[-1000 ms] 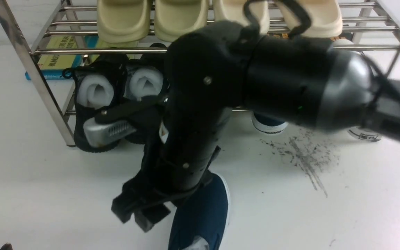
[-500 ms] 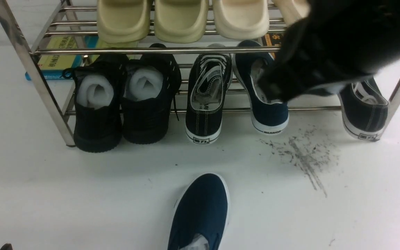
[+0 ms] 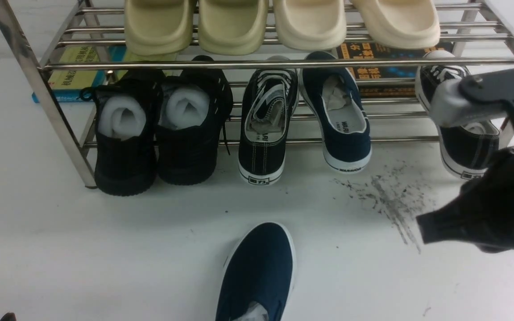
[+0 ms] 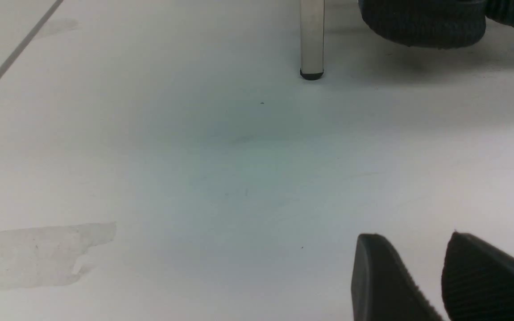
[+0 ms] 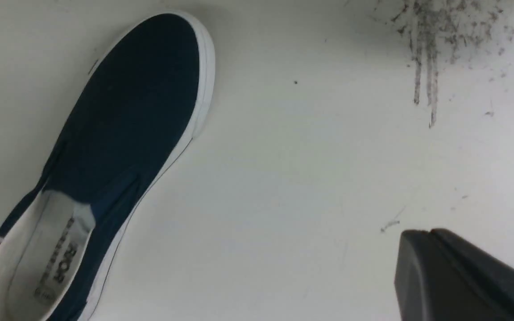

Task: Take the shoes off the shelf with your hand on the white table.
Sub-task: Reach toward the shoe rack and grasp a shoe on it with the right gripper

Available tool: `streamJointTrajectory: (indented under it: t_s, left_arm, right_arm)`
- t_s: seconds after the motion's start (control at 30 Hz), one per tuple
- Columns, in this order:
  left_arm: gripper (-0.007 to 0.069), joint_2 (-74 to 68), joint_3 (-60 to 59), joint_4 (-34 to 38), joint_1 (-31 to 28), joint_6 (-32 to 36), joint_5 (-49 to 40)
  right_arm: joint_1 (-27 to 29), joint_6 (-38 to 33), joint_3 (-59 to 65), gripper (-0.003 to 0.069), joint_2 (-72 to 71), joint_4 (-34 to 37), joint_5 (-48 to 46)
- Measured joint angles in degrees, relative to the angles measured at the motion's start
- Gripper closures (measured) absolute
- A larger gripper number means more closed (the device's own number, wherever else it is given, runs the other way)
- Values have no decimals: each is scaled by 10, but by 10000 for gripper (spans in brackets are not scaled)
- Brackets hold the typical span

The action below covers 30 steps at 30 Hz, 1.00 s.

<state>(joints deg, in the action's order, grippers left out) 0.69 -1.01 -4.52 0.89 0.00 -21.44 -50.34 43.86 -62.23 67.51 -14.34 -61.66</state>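
Currently, one navy slip-on (image 3: 257,272) is being seen on the white table (image 3: 60,249), at the lower centre of the front view. Its toe is being pointed towards the shelf (image 3: 38,84), and it lies well apart from the shelf.

The second navy slip-on (image 3: 344,125) is being carried on the lower tier, right of centre. Its heel is hanging over the front tube (crumpled paper is showing inside). It is being flanked by the left lace-up sneaker (image 3: 266,129) and the right lace-up sneaker (image 3: 466,147). Black foam-stuffed shoes (image 3: 125,133) are being kept at the left end, and cream slides (image 3: 234,22) on the upper tier.

The right arm (image 3: 498,209) is being held at the right edge of the front view, partly covering the right lace-up sneaker and lying beside the scuff patch (image 3: 391,200). In its wrist view the right gripper (image 5: 429,240) is being held over bare table. Its fingers are pressed together with nothing between them, and it is clear of both slip-ons.

The left gripper (image 4: 417,249) is being held low over the table. Its fingers are narrowly apart and empty, and it is well apart from a shelf leg (image 4: 312,40).
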Motion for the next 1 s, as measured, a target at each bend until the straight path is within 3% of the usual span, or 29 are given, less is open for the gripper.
streamJointTrajectory:
  t_s: [0.23,0.37,0.5,0.6,1.0]
  left_arm:
    - [382,0,0,0,0,0,0]
    - [382,0,0,0,0,0,0]
    - [382,0,0,0,0,0,0]
    - [382,0,0,0,0,0,0]
    - [382,0,0,0,0,0,0]
  right_arm:
    - [0,36,-18,600,63,-62,43]
    - [4,47,-49,518,99,-82,52]
    - [33,36,-98,375,144,-80,55]
    - [60,28,-125,307,171,-79,65]
    - [144,-54,-256,270,321,-54,159]
